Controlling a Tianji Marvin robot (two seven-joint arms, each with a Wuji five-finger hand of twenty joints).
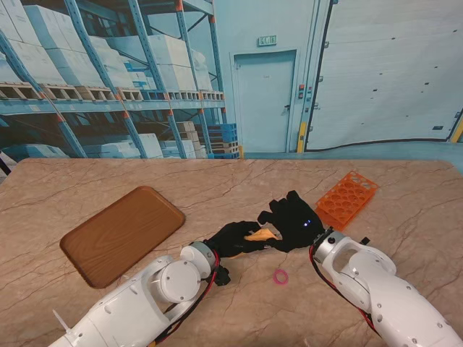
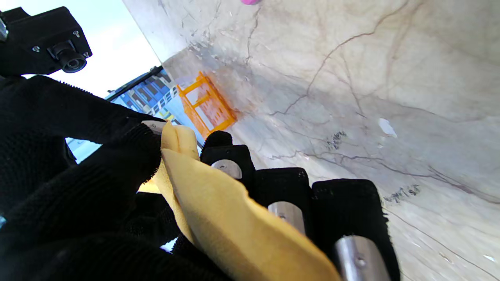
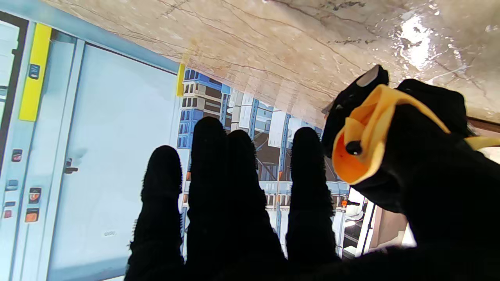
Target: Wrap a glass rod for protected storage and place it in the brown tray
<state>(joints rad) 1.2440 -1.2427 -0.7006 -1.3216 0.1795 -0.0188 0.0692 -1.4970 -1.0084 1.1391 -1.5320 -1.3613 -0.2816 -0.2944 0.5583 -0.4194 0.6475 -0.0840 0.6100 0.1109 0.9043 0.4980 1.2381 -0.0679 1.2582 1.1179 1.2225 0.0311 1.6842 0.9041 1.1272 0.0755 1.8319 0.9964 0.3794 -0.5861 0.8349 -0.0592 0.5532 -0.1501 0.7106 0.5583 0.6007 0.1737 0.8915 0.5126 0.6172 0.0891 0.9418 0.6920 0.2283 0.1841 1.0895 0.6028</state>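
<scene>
left hand (image 1: 235,238): black-gloved, near table centre, fingers curled tight round yellow wrap (image 1: 261,234); hold confirmed in left wrist view, cloth pinched between thumb and fingers (image 2: 230,162).
right hand (image 1: 295,219): black-gloved, at about 2 o'clock of the left hand, touching or nearly so; fingers spread and straight, holding nothing. Right wrist view: four fingers (image 3: 211,183) extended side by side, nothing between them.
yellow wrap: soft yellow cloth rolled into a tube, lifted off the table top, gripped by left hand; one end pokes out toward the right hand. Open end seen in right wrist view (image 3: 361,146), orange inside.
glass rod: small dark round tip (image 3: 353,147) showing in the mouth of the roll, right wrist view only; rest hidden inside the cloth, cannot tell more.
brown tray (image 1: 121,233): flat on table at 9 o'clock of the hands, well apart; nothing in it.
orange rack (image 1: 347,199): at 2 o'clock of the right hand, near it, lying on the table; also seen in left wrist view (image 2: 205,105).
pink ring (image 1: 281,276): small, flat on table at 6 o'clock of the hands, between the two forearms.
table (image 1: 217,188): marbled beige top.
</scene>
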